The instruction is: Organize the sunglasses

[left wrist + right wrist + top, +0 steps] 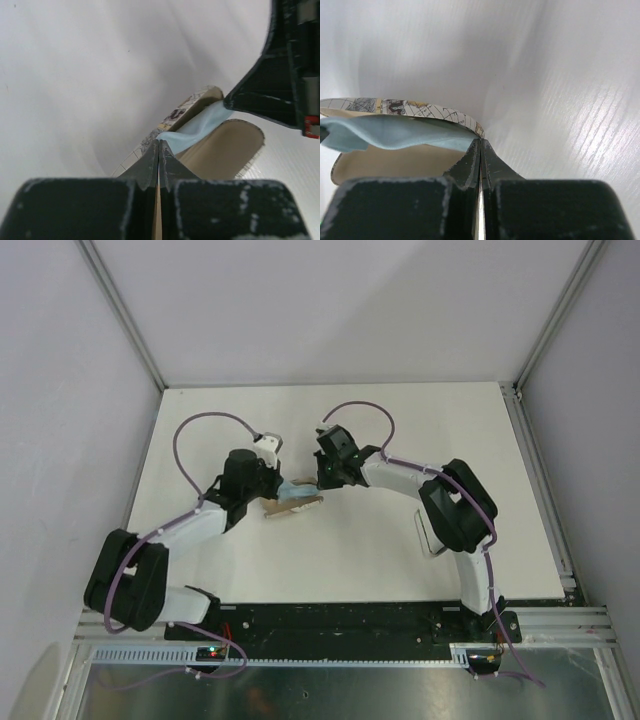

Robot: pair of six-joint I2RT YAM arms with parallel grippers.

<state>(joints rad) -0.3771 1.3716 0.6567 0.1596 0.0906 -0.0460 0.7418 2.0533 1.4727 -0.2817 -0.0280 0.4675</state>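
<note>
From above, the left gripper (pixel 287 488) and the right gripper (pixel 318 483) point tip to tip over the middle of the white table (pixel 400 440), close together. A beige case (pixel 297 507) lies just below both sets of fingertips, and a light blue cloth (pixel 296 491) shows between them. Neither gripper's opening can be read from this height.

In the left wrist view, the left gripper's fingers (pixel 147 165) are pressed together with no gap at the tips. Straight ahead of them the case stands open, its map-printed lid (pixel 192 105) to their left and its plain beige shell to their right. The cloth runs from the fingertips up the slot between lid and shell to the tip of the right gripper beyond.

In the right wrist view, the right gripper's fingers (pixel 492 167) are likewise closed tight. The end of the lid's rim sits right at their tips, and the cloth spreads to their left beneath the lid. I cannot tell whether either gripper pinches the cloth or the rim.

The sunglasses show only in part from above, at the right of the table, partly under the right arm.
</note>
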